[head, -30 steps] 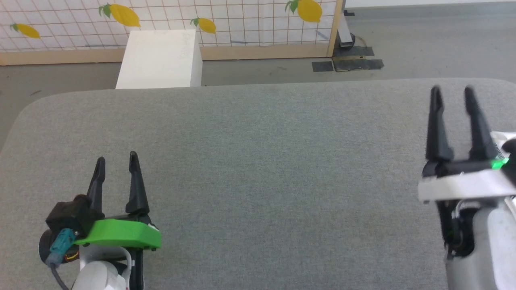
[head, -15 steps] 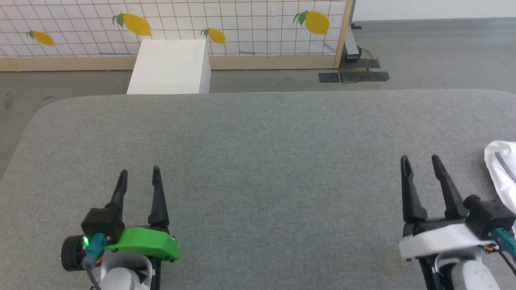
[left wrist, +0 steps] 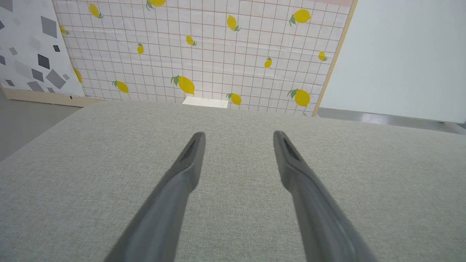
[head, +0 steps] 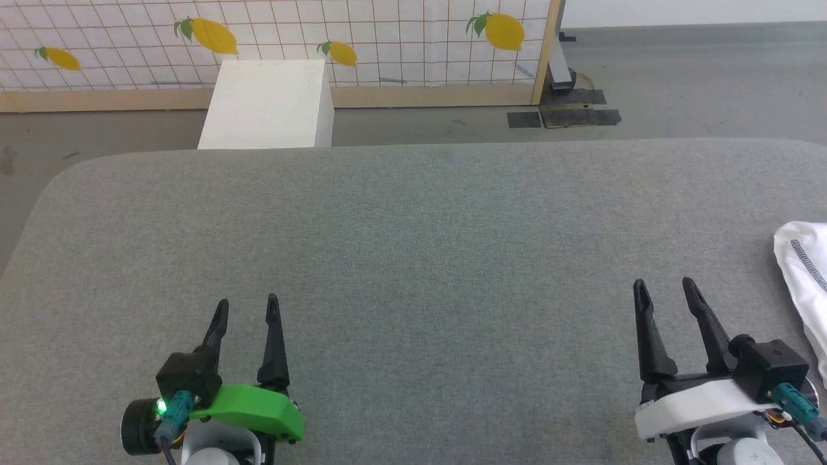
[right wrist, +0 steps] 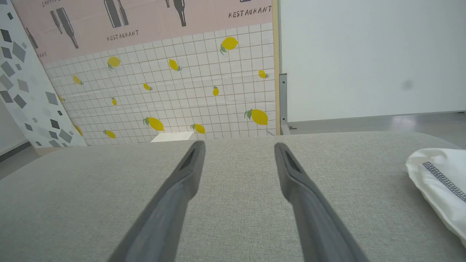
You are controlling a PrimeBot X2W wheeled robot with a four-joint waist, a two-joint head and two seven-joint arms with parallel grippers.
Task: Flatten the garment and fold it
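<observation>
Both of your grippers had drawn back toward the table's near edge since a second before, the right one furthest. You had one garment (head: 804,278), a white thin-fabric shirt with a dark grey zigzag seam, bunched at the right edge of the grey fabric-covered table (head: 413,226). Your right gripper (head: 663,284) stood near its left side, not touching, fingers apart and empty. Your left gripper (head: 247,301), well apart, was likewise spread and empty. One white box (head: 265,103) stood beyond, before one lemon-printed screen (head: 387,39) showing four lemons.
</observation>
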